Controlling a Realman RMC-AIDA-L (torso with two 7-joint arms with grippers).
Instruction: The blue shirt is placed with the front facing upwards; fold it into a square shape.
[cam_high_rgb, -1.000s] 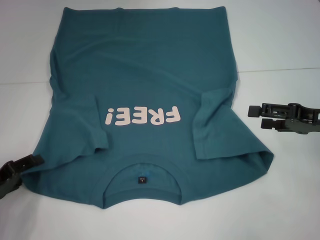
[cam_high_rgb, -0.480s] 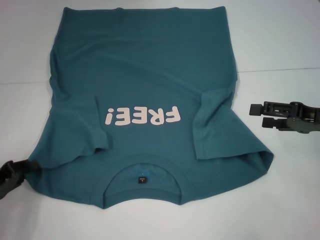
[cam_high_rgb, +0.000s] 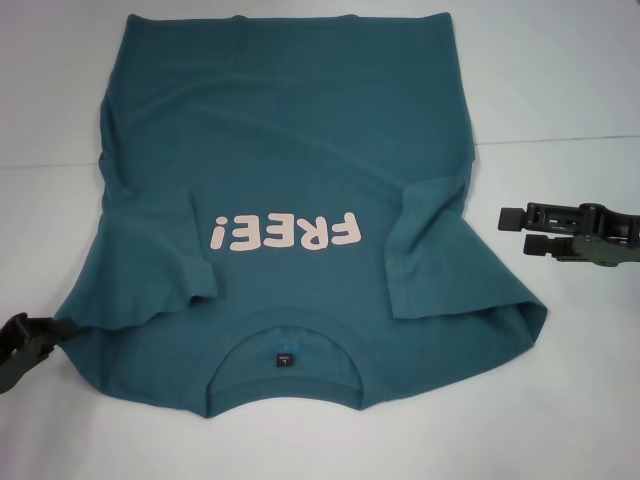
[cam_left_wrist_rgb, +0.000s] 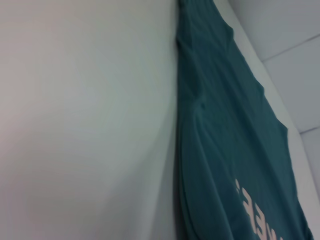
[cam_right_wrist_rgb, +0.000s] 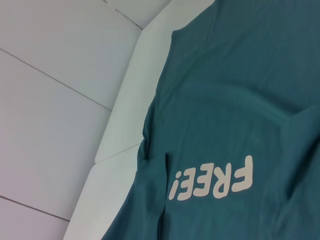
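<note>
Shirt: one blue shirt (cam_high_rgb: 290, 150) lies flat on the white table (cam_high_rgb: 560, 90), front up, filling the middle of the head view, its collar (cam_high_rgb: 285, 352) at 6 o'clock and its hem at 12 o'clock.
Lettering: one pale word, "FREE!" (cam_high_rgb: 283, 233), at the centre of the chest, reading upside down from the head camera; four letters and one exclamation mark.
Sleeves: two, both folded inward onto the chest, one at 8 o'clock of the lettering and one at 3 o'clock.
Label: one small dark neck label (cam_high_rgb: 286, 358) inside the collar.
Left gripper: one, the left gripper (cam_high_rgb: 22, 342) at 8 o'clock of the shirt, right at the cloth's shoulder corner; it is clenched on the cloth.
Right gripper: one, the right gripper (cam_high_rgb: 514, 230) at 3 o'clock of the shirt, apart from the cloth, its two dark fingers (cam_high_rgb: 514, 216) parted and holding nothing.
Wrist views: the left shows the shirt's side edge on the table; the right shows the lettering and one folded sleeve.
</note>
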